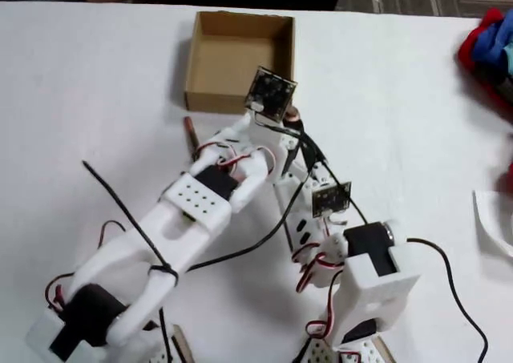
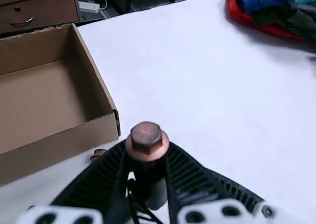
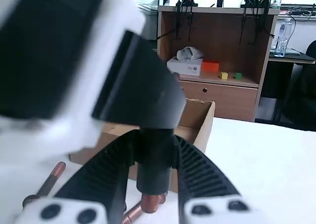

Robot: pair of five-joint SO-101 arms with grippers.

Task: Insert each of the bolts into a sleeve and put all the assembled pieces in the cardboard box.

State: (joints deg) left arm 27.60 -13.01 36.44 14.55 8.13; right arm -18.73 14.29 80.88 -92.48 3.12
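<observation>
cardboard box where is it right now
In the high view the cardboard box sits on the white table at the far middle, just beyond the left claw; a loose bolt lies by its near-left corner.

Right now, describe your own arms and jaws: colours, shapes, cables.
Both the left arm and the right arm are white plastic shells around black motor blocks, some panels dotted with holes. Red and white wires loop at the joints, and black cables trail from both. Each wrist carries a small dark square camera board. The jaws are black, ribbed wedges on white bases.
</observation>
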